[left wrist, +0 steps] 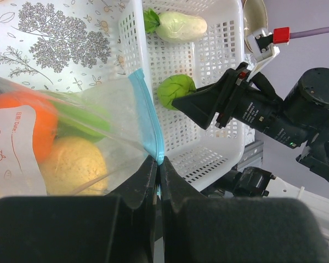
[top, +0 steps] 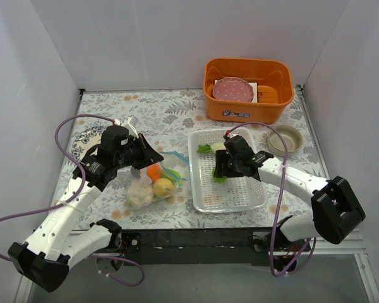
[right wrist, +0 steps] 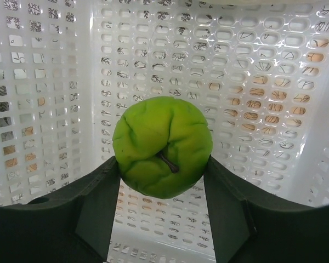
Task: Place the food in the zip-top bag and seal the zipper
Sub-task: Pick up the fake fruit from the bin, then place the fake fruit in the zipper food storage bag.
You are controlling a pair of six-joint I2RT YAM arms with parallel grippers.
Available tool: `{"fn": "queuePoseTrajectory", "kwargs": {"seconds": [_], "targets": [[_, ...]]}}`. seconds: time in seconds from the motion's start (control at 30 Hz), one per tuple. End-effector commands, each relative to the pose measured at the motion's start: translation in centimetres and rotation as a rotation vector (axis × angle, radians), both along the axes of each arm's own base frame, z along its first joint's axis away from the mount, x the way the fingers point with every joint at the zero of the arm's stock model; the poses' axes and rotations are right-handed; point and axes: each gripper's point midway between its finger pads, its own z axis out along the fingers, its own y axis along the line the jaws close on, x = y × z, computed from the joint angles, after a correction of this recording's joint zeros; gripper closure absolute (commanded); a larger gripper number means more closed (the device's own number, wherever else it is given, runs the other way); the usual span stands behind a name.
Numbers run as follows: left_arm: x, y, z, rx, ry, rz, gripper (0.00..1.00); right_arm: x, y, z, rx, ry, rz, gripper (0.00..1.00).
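Flowery-print table [top: 177,110], white walls [top: 177,38]. So, left gripper [left wrist: 158,164] pinched tight on the zipper [left wrist: 148,118] of the zip-top bag [left wrist: 98,109], orange [left wrist: 35,126] and lemon [left wrist: 77,164] already inside, bag just beside the perforated tray [top: 240,196]. Meanwhile right gripper [right wrist: 163,164] clamped around the green pepper [right wrist: 162,145] inside that tray, white radish [left wrist: 181,26] at its far end.

**Bright, even light, soft shadows**

Diffuse overhead light leaves only faint shadows on the table [top: 177,110]. The white tray [right wrist: 274,66] nearly washes out. The green pepper [right wrist: 162,145] is sharp. The left gripper [left wrist: 159,170] looms dark and blurred, and the bag [left wrist: 115,109] glints.
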Motion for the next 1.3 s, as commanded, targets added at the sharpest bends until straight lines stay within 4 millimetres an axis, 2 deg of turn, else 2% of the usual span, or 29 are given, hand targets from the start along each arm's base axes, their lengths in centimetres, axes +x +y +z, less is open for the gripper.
{"fn": "queuePoseTrajectory", "kwargs": {"seconds": [0.0,0.2,0.37,0.7,0.87,0.97,1.0,1.1,1.13,1.17,1.2,1.27], "targets": [[0.0,-0.5,1.2,-0.037,-0.048,-0.026,1.0,0.2,0.2,2.0,0.049,-0.059,-0.015,0.53],[0.2,-0.6,1.4,-0.038,-0.05,-0.031,1.0,-0.3,0.5,3.4,0.116,-0.081,-0.024,0.64],[0.0,-0.6,1.3,-0.041,-0.044,-0.034,1.0,-0.8,1.3,5.5,0.213,-0.108,-0.017,0.64],[-0.1,-0.6,1.1,-0.042,-0.041,-0.034,1.0,-2.4,6.4,13.1,0.516,-0.196,0.135,0.62],[0.0,-0.6,0.9,-0.034,-0.036,-0.035,1.0,-2.1,9.2,16.2,0.613,-0.244,0.207,0.62],[-0.1,-0.6,0.9,-0.035,-0.033,-0.036,1.0,-1.8,11.1,16.9,0.636,-0.249,0.252,0.61],[-0.1,-0.6,0.9,-0.037,-0.033,-0.033,1.0,-1.6,11.8,16.3,0.63,-0.235,0.26,0.61],[0.0,-0.4,1.3,-0.035,-0.043,-0.024,1.0,-1.2,13.4,16.4,0.655,-0.226,0.297,0.61],[0.0,-0.4,1.3,-0.037,-0.041,-0.021,1.0,-1.0,14.1,17.2,0.671,-0.232,0.316,0.61],[0.0,-0.3,1.3,-0.034,-0.043,-0.016,1.0,-1.1,14.7,17.2,0.675,-0.222,0.332,0.61],[0.0,-0.3,1.3,-0.035,-0.042,-0.015,1.0,-1.7,15.7,16.3,0.663,-0.195,0.361,0.61],[0.0,-0.4,1.4,-0.037,-0.042,-0.015,1.0,-2.1,17.1,16.8,0.667,-0.195,0.398,0.61]]}}
